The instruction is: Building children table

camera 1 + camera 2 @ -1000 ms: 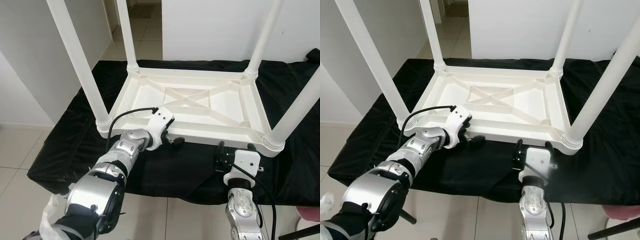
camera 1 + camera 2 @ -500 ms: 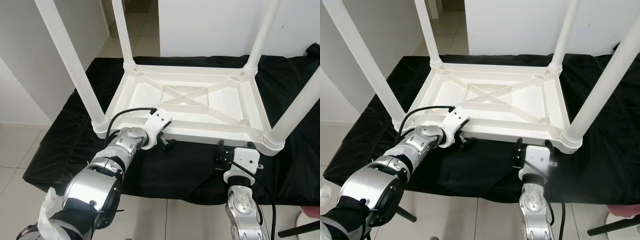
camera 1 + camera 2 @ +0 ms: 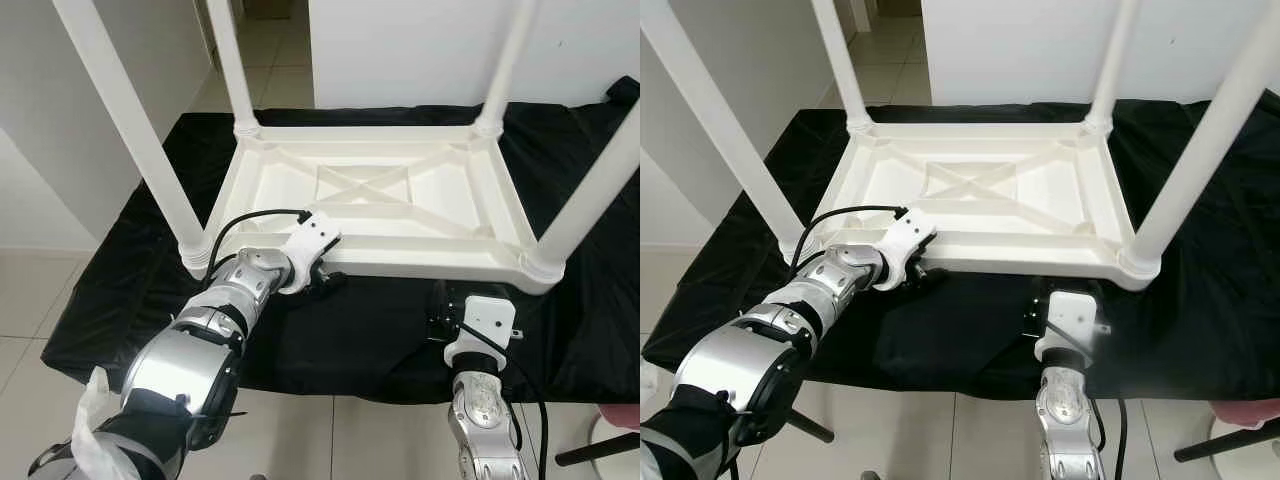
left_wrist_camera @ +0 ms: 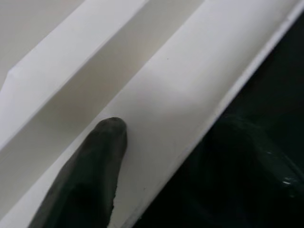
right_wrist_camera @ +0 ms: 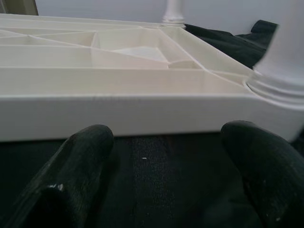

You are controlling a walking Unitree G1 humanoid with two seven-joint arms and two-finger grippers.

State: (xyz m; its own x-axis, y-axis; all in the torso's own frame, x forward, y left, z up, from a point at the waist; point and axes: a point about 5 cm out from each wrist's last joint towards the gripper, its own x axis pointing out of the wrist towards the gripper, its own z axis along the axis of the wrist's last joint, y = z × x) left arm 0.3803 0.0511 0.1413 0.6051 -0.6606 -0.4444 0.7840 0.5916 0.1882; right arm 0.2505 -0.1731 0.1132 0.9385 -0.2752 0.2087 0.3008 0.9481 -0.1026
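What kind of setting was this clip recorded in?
Likely a room in a home: pale tiled floor, plain white walls, and an upturned white children's table on a black cloth, with a doorway beyond.

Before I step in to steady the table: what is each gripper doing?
Left gripper: at the table rim; grip cannot be told.
Right gripper: open, empty.
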